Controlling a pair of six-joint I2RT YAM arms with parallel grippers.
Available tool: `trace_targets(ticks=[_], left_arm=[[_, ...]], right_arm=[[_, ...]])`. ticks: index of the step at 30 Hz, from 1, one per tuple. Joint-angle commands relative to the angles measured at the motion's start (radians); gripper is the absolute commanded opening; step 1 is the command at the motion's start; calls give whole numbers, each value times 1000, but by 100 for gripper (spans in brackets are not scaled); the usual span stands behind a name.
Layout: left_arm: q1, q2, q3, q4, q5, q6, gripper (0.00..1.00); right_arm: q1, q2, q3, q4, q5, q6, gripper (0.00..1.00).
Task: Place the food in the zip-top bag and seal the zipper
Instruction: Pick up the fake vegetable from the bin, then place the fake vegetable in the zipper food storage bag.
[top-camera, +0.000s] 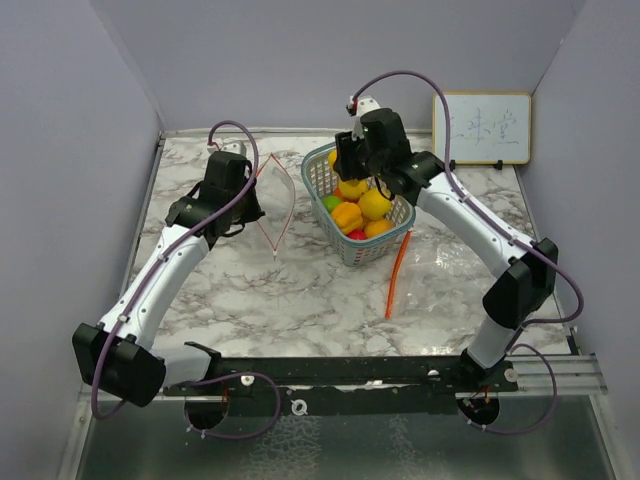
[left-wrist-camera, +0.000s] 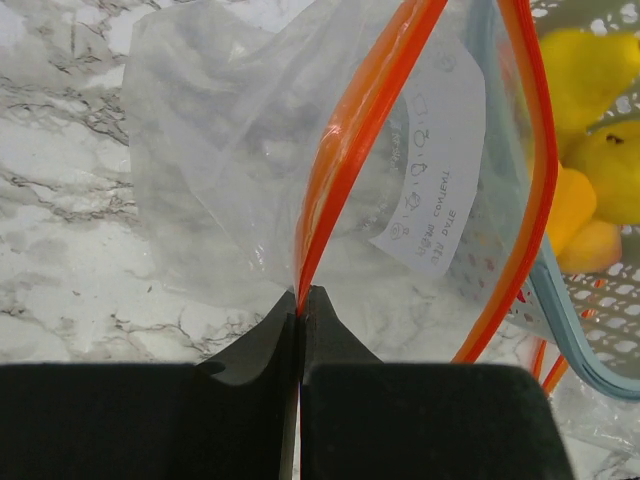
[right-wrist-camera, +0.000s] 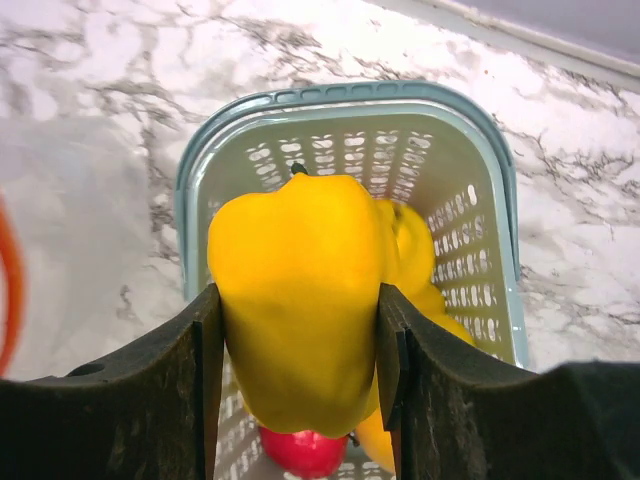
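A clear zip-top bag (top-camera: 278, 205) with an orange zipper stands open left of the basket. My left gripper (left-wrist-camera: 300, 300) is shut on its orange zipper rim (left-wrist-camera: 345, 165) and holds the mouth up. My right gripper (right-wrist-camera: 298, 310) is shut on a yellow toy pepper (right-wrist-camera: 295, 300) and holds it above the pale blue basket (right-wrist-camera: 340, 95). In the top view this gripper (top-camera: 352, 160) sits over the basket's far end. Yellow, orange, green and red toy food (top-camera: 358, 212) lies in the basket. A red piece (right-wrist-camera: 300, 452) shows under the held pepper.
A second clear bag with an orange zipper strip (top-camera: 397, 273) lies flat right of the basket. A small whiteboard (top-camera: 487, 127) leans on the back wall. Grey walls close in the marble table (top-camera: 300, 300) on three sides.
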Motion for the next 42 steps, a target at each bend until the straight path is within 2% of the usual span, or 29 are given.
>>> trace_targets(ticks=[1,3,6,10,14,18,22,31,33,40,41,42], left_arm=[[6,29,0,62,80,-29,0],[7,37,3,74,97,-34,0],[5,47,1,81,118,-39,0],[5,63,-10,91,140,-50,0],[5,70,-6,100,156,-61,0],[6,67,-9,100,156,-64,0],[5,56,-4,98,161,-74,0],[7,18,18,119,226,-166,0],[11,7,6,134,252,-193,0],[36,-28,-8,128,272,-219,0],[41,-30,-9,129,272,-218,0],[45,-29,-9,131,275,-217,0]], right_arm=[[0,-48,-11,1,-105,-26,7],[0,-45,-22,-12,-145,2,7],[0,-83,-45,39,-298,26,7],[0,-151,-80,182,-544,105,7],[0,-187,-161,409,-760,319,7],[0,-215,-273,675,-826,523,7],[4,-157,-314,749,-864,630,7],[29,-100,-356,677,-611,583,6],[33,-85,-333,607,-562,559,6],[63,-65,-210,239,-217,399,7],[65,-56,-191,205,-196,380,8],[68,-46,-174,183,-189,363,16]])
